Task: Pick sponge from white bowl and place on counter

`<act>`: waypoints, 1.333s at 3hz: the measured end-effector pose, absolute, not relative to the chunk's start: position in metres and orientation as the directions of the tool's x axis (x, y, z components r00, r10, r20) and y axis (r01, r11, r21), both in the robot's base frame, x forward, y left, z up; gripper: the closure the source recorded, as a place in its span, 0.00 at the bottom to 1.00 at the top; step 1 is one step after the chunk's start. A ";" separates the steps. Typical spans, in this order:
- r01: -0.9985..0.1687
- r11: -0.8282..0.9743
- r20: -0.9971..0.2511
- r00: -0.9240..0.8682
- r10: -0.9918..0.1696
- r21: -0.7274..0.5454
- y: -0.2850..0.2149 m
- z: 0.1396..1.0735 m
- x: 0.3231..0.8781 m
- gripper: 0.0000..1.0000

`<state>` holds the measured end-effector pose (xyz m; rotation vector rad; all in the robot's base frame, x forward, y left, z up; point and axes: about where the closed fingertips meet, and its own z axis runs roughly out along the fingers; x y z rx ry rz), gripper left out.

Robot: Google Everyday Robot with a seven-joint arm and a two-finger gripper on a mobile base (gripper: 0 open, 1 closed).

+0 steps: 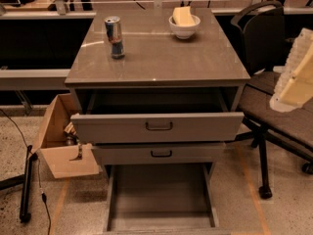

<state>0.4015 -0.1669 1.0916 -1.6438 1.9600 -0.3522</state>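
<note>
The pale yellow sponge [182, 15] lies tilted in the small white bowl [184, 28], sticking up above its rim. The bowl stands at the far right of the glossy grey-brown counter [161, 58]. My cream-coloured gripper [295, 77] is at the right edge of the view, off to the right of the counter and well in front of the bowl, over a dark chair. It holds nothing that I can see.
A blue and silver can [114, 37] stands on the counter's left side. The top drawer [157, 126] and the bottom drawer [160, 199] are pulled out. A dark chair [274, 97] is at the right, an open cardboard box [61, 141] on the floor at the left.
</note>
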 end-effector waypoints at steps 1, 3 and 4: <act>-0.820 0.217 -0.242 -0.099 -0.965 -0.529 -0.167 1.092 0.402 0.00; -0.740 0.324 -0.313 -0.161 -0.936 -0.589 -0.184 1.113 0.432 0.00; -0.575 0.529 -0.483 -0.248 -0.840 -0.624 -0.227 1.143 0.487 0.00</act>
